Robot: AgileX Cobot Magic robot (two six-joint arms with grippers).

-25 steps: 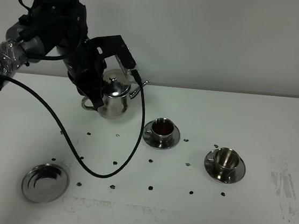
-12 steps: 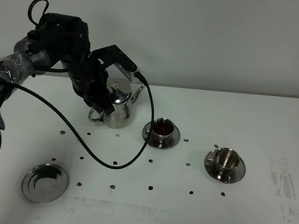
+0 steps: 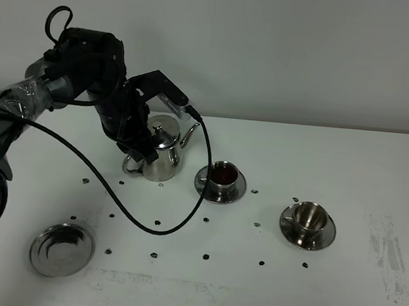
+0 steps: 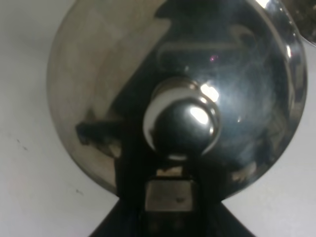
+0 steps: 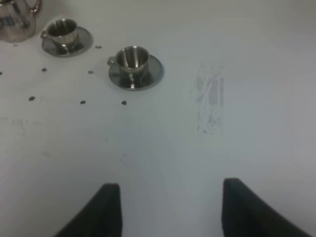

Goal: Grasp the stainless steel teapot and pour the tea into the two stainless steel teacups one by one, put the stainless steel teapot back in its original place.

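Note:
The stainless steel teapot point(image 3: 160, 152) is upright, low over or on the table, left of the near teacup point(image 3: 222, 175), which holds dark tea point(image 3: 222, 173). My left gripper point(image 3: 137, 151) is shut on the teapot's loop handle. The left wrist view looks down on the teapot lid and knob point(image 4: 181, 123), with the gripper point(image 4: 168, 200) dark below it. The second teacup point(image 3: 308, 216) on its saucer looks empty. The round steel plate point(image 3: 62, 249) lies bare at the front left. My right gripper point(image 5: 170, 212) is open and empty, away from both cups point(image 5: 130, 59).
A black cable point(image 3: 171, 219) from the left arm loops down over the table in front of the teapot. Small dark marks dot the table around the cups. A scuffed patch point(image 3: 389, 255) is at the right. The right wrist view also shows the teapot point(image 5: 15, 19).
My left arm has carried the teapot a little to the right and lower, closer to the tea-filled cup. The cups and the plate have not moved.

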